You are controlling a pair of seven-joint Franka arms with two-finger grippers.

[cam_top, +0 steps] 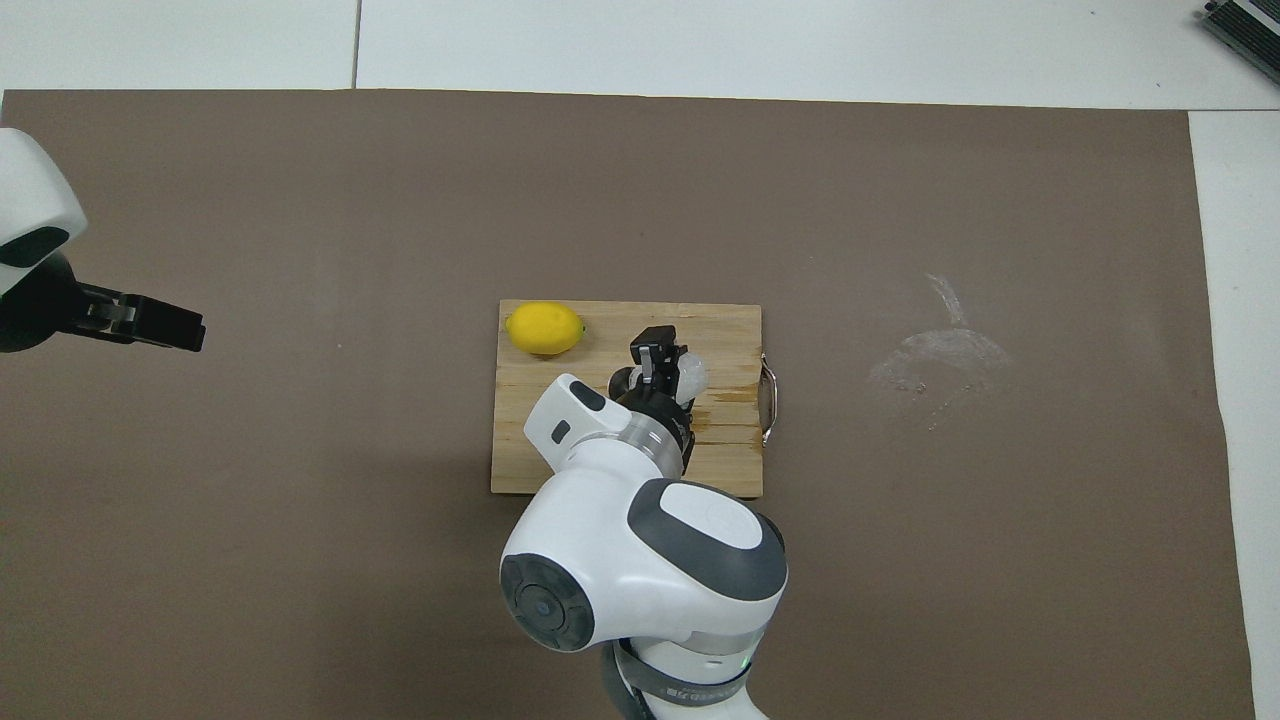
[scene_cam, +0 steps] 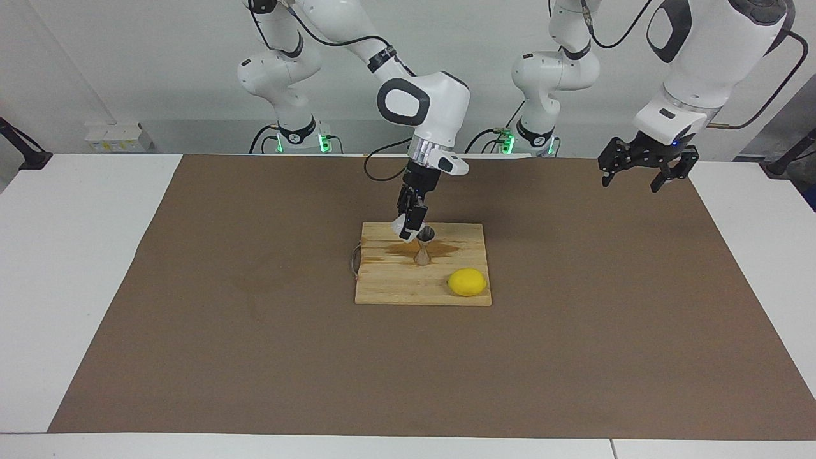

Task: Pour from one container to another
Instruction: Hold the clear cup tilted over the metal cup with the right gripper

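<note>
A clear glass cup [scene_cam: 402,230] [cam_top: 691,374] hangs tilted over the wooden board [scene_cam: 395,288] [cam_top: 530,445], with my right gripper [scene_cam: 408,227] [cam_top: 655,352] shut on it. Its mouth leans toward the small metal jigger [scene_cam: 423,250] [cam_top: 621,380], which stands upright on the board right beside and below it. A dark wet stain [scene_cam: 446,248] spreads on the wood around the jigger. My left gripper [scene_cam: 630,183] [cam_top: 172,329] waits open and empty in the air over the mat at the left arm's end of the table.
A yellow lemon [scene_cam: 466,282] [cam_top: 544,328] lies on the board's corner farthest from the robots, toward the left arm's end. The board has a metal handle [scene_cam: 354,260] [cam_top: 768,391] on the right arm's side. A whitish smear [cam_top: 938,358] marks the brown mat.
</note>
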